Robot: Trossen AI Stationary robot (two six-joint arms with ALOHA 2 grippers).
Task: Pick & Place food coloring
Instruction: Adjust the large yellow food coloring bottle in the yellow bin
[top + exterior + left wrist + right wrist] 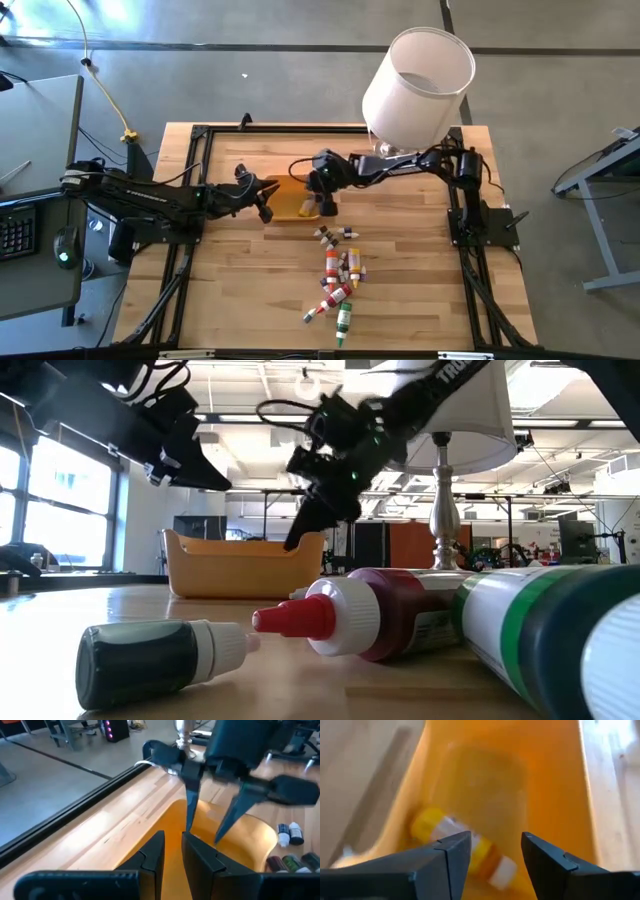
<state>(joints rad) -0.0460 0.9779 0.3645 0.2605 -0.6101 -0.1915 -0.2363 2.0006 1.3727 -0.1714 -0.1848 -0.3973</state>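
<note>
Both arms were dark, matte and multi-jointed, with black cables looped alongside their links. White lettering marked the right arm's upper link. Each gripper, left (172, 852) and right (495, 852), carried two black, wedge-shaped, tapering fingers.

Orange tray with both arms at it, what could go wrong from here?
1. The right gripper hangs open over the yellow bottle lying in the orange tray; lifting out carelessly could catch the tray wall.
2. The left gripper sits at the tray's edge, close to the right one; they might collide.
3. The remaining bottles lie bunched, so one pick may knock others.
</note>
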